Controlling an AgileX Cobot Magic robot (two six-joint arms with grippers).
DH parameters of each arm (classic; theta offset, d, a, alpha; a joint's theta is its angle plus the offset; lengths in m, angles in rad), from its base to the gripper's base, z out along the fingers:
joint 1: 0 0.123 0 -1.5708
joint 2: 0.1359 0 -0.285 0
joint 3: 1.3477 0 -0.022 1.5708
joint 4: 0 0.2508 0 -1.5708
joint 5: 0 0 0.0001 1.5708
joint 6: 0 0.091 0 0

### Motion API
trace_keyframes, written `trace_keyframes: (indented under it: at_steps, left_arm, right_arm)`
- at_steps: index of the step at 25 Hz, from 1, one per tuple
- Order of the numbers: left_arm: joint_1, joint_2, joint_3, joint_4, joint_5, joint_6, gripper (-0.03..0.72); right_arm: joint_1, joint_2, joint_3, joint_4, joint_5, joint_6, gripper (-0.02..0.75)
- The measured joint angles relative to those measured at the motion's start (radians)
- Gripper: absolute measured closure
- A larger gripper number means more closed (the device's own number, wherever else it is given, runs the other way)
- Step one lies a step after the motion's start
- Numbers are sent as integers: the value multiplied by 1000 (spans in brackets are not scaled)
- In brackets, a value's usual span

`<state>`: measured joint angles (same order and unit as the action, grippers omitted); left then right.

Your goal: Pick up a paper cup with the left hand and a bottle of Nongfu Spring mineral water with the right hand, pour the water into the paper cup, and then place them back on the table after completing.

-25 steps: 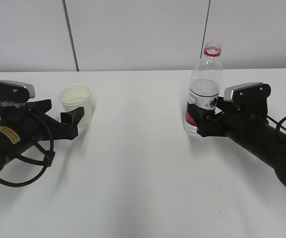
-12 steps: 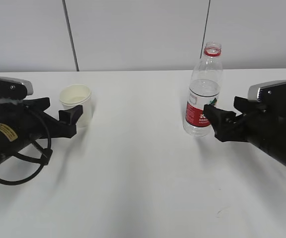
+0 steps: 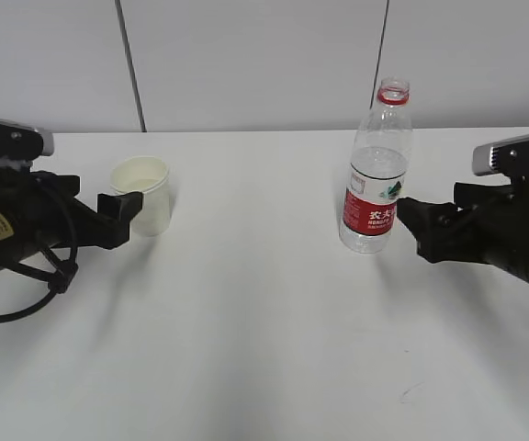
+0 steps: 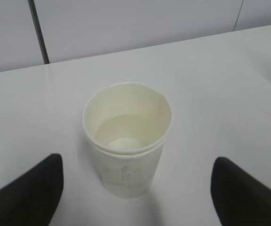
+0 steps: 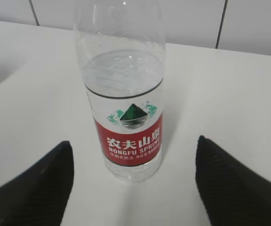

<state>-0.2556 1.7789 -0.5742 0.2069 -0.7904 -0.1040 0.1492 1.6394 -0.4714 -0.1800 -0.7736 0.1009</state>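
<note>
A white paper cup [image 3: 142, 195] stands upright on the white table [image 3: 264, 322] at the left. Clear water shows low inside it in the left wrist view [image 4: 126, 141]. My left gripper [image 3: 125, 209] is open just left of the cup, its black fingers [image 4: 29, 193] wide apart and short of it. The uncapped Nongfu Spring bottle [image 3: 375, 175], with a red label, stands upright at the right, about half full of water [image 5: 123, 70]. My right gripper [image 3: 413, 225] is open, right of the bottle [image 5: 128, 136], not touching it.
A grey panelled wall [image 3: 264, 55] runs behind the table's far edge. A tiny dark mark [image 3: 410, 390] lies on the tabletop at the front right. Looped black cables [image 3: 26, 276] hang from the left arm.
The right gripper, which was around the bottle, has let go and drawn back to the right. The left gripper has drawn back to the left from the cup. Cup and bottle stay put.
</note>
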Motion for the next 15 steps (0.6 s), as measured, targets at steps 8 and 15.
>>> trace_keyframes:
  at_steps: [8, 15]
  left_arm:
    - [0, -165, 4, -51, 348, 0, 107]
    - [0, -306, 4, -132, 700, 0, 157]
  right_arm:
    - [0, -173, 0, 0, 334, 23, 171]
    - [0, -327, -80, 2, 780, 104, 181]
